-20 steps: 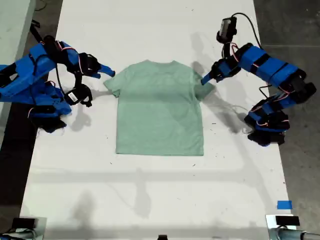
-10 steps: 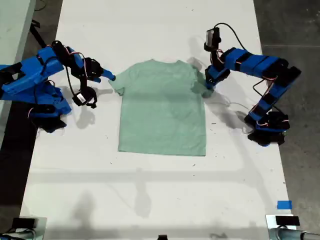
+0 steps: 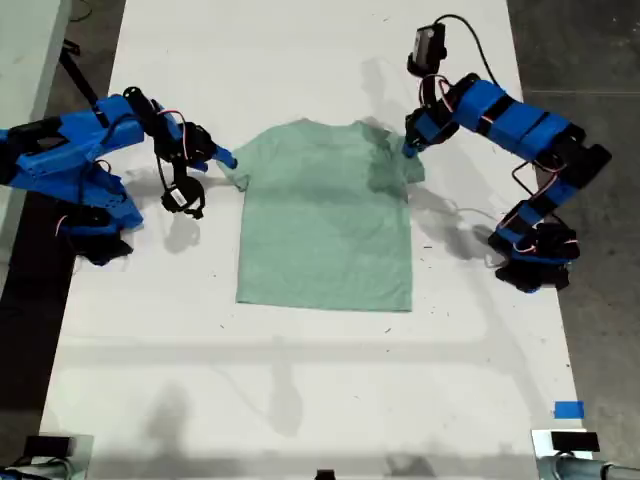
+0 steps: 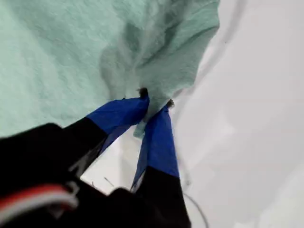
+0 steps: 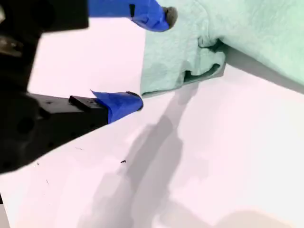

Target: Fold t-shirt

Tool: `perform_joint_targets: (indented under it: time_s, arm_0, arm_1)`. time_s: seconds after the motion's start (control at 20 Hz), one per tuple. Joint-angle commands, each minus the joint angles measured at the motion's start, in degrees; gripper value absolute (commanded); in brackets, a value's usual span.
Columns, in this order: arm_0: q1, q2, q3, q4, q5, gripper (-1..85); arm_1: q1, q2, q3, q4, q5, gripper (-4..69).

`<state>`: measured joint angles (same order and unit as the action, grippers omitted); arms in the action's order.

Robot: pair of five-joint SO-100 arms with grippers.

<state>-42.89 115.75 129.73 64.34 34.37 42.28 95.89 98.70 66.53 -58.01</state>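
The pale mint-green t-shirt (image 3: pixel 320 230) lies flat on the white table (image 3: pixel 300 400), collar toward the far edge. My first gripper (image 3: pixel 410 148) is at the sleeve on the exterior view's right and is shut on that sleeve's cloth (image 4: pixel 161 61). The pinch (image 4: pixel 154 102) holds the cloth bunched and raised off the table. My second gripper (image 3: pixel 226 160) is at the sleeve on the exterior view's left. It stands open (image 5: pixel 151 59), one fingertip (image 5: pixel 161 14) over the sleeve hem (image 5: pixel 180 66) and the other fingertip (image 5: pixel 128 102) above the table beside it.
A piece of blue tape (image 3: pixel 568 409) is stuck near the table's near corner on the exterior view's right, with a small dark device (image 3: pixel 567 441) below it. Both arm bases stand at the table's side edges. Dark floor (image 3: pixel 590 50) lies beyond the table.
My first gripper closed in on the sleeve at the exterior view's right and lifted it, bunching the cloth. My second gripper reached forward to the other sleeve. The shirt shifted slightly.
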Motion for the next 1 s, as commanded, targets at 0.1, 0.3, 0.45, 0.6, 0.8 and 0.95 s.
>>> perform_joint_targets:
  time_s: [0.1,0.3,0.45,0.6,0.8,0.95]
  arm_0:
    - [-1.67,-12.92,-6.68,-5.89,0.26,26.6]
    - [-4.13,-33.05,-21.45,-3.78,0.62,21.4]
    - [-6.77,-40.17,-30.06,0.18,1.23,3.9]
    - [-6.42,-40.78,-34.01,3.43,2.11,-0.1]
    - [-0.97,-32.78,-38.5,5.27,2.55,-0.1]
    - [4.66,-31.55,-43.68,5.01,2.64,-0.1]
  arm_1:
    - [-6.42,4.39,-11.69,5.45,2.81,-1.3]
    - [-12.13,6.24,-15.56,7.73,6.06,-1.3]
    - [-15.64,7.73,-15.82,8.26,8.17,-1.3]
    - [-18.37,7.91,-16.35,7.21,10.2,-1.3]
    - [-19.6,3.78,-16.52,-0.97,13.62,-1.3]
    - [-19.51,-3.34,-18.11,-8.35,14.5,-1.3]
